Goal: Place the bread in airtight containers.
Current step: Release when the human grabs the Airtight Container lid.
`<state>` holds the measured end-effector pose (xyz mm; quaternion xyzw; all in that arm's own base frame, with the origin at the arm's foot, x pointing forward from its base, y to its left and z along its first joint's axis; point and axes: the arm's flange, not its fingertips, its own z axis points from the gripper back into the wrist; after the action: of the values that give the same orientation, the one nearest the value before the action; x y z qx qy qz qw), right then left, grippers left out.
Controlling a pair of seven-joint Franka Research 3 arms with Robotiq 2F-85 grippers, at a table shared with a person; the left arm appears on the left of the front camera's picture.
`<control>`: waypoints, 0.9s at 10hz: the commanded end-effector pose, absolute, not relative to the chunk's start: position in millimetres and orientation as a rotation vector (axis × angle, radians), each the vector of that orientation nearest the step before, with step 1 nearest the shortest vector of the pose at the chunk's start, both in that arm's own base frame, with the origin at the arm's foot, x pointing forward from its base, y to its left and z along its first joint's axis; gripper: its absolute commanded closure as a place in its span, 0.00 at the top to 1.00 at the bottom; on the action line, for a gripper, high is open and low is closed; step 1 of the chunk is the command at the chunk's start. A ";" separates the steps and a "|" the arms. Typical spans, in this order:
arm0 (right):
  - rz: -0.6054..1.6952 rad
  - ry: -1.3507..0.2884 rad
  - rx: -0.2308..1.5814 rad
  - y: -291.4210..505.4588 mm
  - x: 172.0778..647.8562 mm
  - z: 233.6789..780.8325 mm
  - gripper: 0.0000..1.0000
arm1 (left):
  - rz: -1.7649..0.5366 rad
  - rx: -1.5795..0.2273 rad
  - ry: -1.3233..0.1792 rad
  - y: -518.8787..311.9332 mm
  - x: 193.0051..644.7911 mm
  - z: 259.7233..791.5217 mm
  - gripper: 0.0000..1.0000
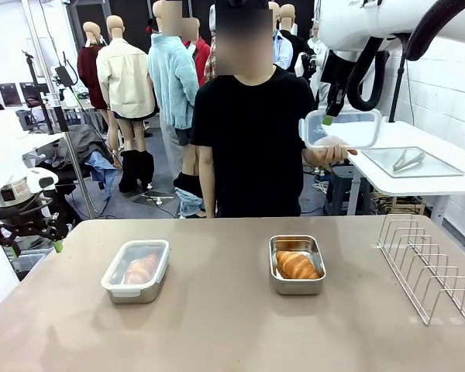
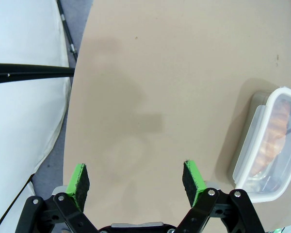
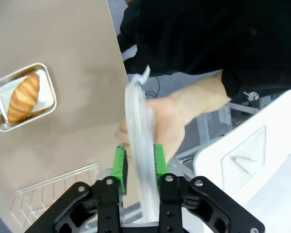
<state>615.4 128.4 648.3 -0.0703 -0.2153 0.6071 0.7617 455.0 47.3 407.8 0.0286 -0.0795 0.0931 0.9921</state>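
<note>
person's hand (image 3: pixel 160 124) grips lid (image 3: pixel 138 160) between right tool (image 3: pixel 138 162) pads.

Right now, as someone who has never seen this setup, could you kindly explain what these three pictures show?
Two robot arms share a table with a person. The front view looks across at that person; the other views sit on the wrists. One closed container holds a croissant; an open container holds another croissant. A wire rack stands beside them. The left gripper hovers open, holding nothing. The right gripper has a clear lid between its pads, which the person's hand also holds.
</note>
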 end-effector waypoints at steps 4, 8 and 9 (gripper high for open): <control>1.425 -0.396 -0.059 52.8 565.1 656.2 1.00 | 0.187 0.055 -0.161 48.7 453.5 408.7 1.00; 1.476 -0.252 0.103 -19.9 543.6 620.4 1.00 | 0.187 0.055 -0.161 48.7 453.5 408.7 1.00; 1.510 -0.230 0.140 -33.7 536.1 606.5 1.00 | 0.187 0.055 -0.161 48.7 453.5 408.7 1.00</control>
<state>545.9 -29.6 615.8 0.0430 -0.1004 0.6718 0.7326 455.0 47.5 407.7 0.0286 -0.0794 0.0933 0.9921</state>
